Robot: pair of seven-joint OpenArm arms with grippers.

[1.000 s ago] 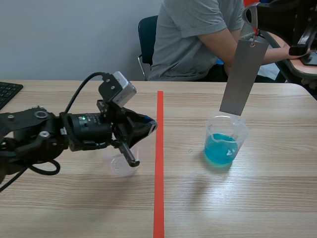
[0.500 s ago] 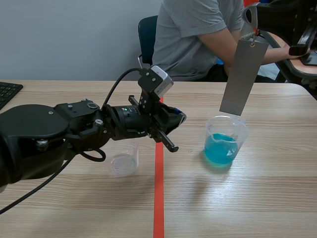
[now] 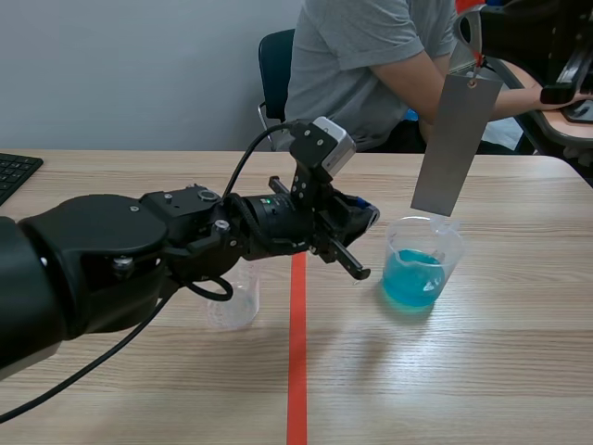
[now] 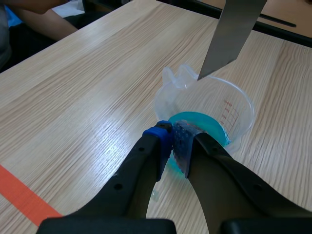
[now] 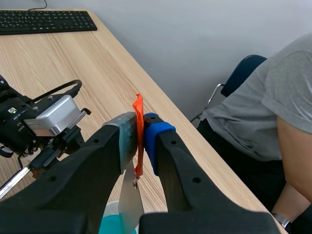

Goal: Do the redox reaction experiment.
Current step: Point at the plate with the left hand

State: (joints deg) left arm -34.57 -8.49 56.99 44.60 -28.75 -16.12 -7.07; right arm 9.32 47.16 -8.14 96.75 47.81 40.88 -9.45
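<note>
A clear beaker (image 3: 422,262) holding blue liquid (image 3: 411,278) stands right of the red tape. A grey metal sheet (image 3: 456,144) hangs above it, lower edge just over the rim. Its orange strap (image 5: 138,130) is pinched in my right gripper (image 5: 139,127), which is shut on it high up (image 3: 470,32). My left gripper (image 3: 366,220) has crossed the tape and sits just left of the beaker, fingers shut on nothing. In the left wrist view the beaker (image 4: 207,105) lies right ahead of the left gripper (image 4: 174,140), with the sheet (image 4: 234,34) dangling over it.
An empty small clear cup (image 3: 232,301) stands left of the tape under my left arm. A person in a grey shirt (image 3: 371,65) sits across the table. A keyboard (image 3: 14,171) lies at the far left edge.
My left arm has swung right, from over the empty cup across the red tape up to the beaker. The right gripper and the hanging sheet have stayed put.
</note>
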